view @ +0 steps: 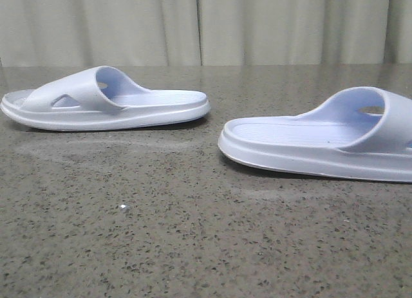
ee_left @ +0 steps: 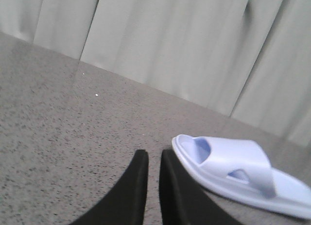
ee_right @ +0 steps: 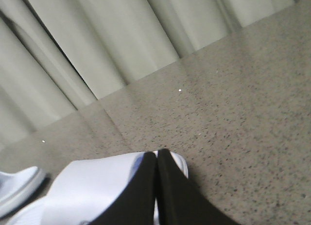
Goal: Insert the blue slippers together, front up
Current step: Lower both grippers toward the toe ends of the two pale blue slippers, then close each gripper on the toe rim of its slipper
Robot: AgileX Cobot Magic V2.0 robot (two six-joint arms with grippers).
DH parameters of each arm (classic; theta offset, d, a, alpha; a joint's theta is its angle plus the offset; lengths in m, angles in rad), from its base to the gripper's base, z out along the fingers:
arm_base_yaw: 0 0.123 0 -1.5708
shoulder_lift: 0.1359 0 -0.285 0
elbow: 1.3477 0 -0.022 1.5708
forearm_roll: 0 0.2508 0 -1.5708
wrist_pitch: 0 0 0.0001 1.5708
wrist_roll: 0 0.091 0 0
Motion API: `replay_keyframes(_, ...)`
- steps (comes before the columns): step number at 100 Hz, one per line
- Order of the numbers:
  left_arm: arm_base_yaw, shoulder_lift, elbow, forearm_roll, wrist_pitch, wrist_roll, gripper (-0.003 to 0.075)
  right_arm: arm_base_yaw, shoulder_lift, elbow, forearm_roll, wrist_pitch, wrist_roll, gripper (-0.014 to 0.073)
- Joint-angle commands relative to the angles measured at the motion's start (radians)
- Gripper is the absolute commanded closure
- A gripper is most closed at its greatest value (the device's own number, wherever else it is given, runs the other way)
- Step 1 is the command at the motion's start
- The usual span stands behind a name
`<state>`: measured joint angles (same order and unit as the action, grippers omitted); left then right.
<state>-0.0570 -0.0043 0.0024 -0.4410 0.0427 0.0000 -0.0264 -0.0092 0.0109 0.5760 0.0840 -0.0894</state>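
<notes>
Now, smooth moulded blue slippers [view: 106,98] on speckled stone table [view: 193,233], right end effector pressed together, left one slightly open.

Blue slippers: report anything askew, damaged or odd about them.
No damage shows. Both lie sole-down and apart on the table, not yet nested. The left slipper and right slipper are heel to heel, toes pointing outward. The right one is cut off by the front view's edge.

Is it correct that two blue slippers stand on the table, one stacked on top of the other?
Not quite. The front view shows the left slipper and the right slipper lying apart on the table, side by side with a gap between them, not stacked.
</notes>
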Motion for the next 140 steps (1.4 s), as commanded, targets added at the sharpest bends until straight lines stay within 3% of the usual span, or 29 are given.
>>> replay_keyframes(1,0.002,-0.03,0.009,-0.173,-0.083,0.0,0.0705,-0.001,-0.02,0.005,0.093,-0.053,-0.002,0.0682)
replay_keyframes(12,0.002,-0.027,-0.026,-0.221,-0.061,0.0,0.0705,-0.001,-0.015,-0.052,0.073,0.017,-0.009,0.0671)
replay_keyframes(23,0.002,0.027,-0.115,-0.127,-0.001,0.0,0.0705,-0.001,0.047,-0.128,-0.028,0.128,-0.021,0.0671)
replay_keyframes(48,0.002,0.404,-0.457,0.191,0.269,0.0,0.0705,-0.001,0.361,-0.353,-0.16,0.271,-0.021,0.0671)
replay_keyframes(70,0.002,0.638,-0.595,0.192,0.37,0.005,0.07,-0.001,0.581,-0.498,-0.201,0.409,-0.021,0.0667)
replay_keyframes(77,0.002,0.664,-0.599,0.18,0.361,0.005,0.0666,-0.001,0.601,-0.515,-0.201,0.427,-0.021,0.0623)
replay_keyframes(82,0.002,0.676,-0.599,0.176,0.359,0.005,0.0621,-0.001,0.608,-0.528,-0.201,0.44,-0.021,0.0545)
replay_keyframes(98,0.002,0.699,-0.599,0.155,0.354,0.005,0.0408,-0.001,0.644,-0.537,-0.201,0.464,-0.021,0.0316)
replay_keyframes(109,0.002,0.717,-0.6,0.128,0.352,0.005,0.0318,-0.001,0.692,-0.54,-0.212,0.441,-0.021,0.0306)
replay_keyframes(140,0.002,0.744,-0.616,0.112,0.354,0.032,0.0314,-0.102,0.894,-0.615,-0.222,0.463,-0.027,0.0306)
